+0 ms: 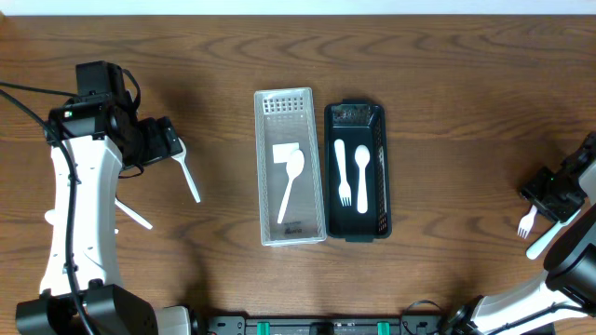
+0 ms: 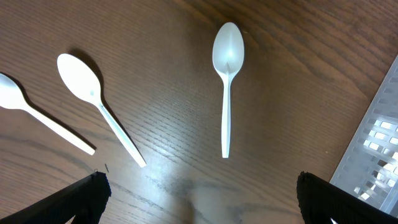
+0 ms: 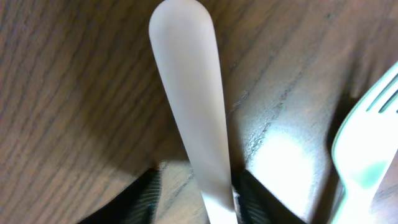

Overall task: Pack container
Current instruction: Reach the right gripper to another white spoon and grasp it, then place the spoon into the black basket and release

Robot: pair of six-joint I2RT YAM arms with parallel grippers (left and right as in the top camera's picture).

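Lying between the right jaws, white utensil handle (image 3: pixel 186 93); fork (image 3: pixel 364 155) just beside

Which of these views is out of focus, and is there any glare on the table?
Right wrist: the white utensil is soft and out of focus, with a bright glare patch on the table beside it. Left wrist: the spoons are sharp, with soft shadows. Overhead: even light, crisp, no strong glare.

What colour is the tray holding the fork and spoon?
The tray is black, clearest in the overhead view.
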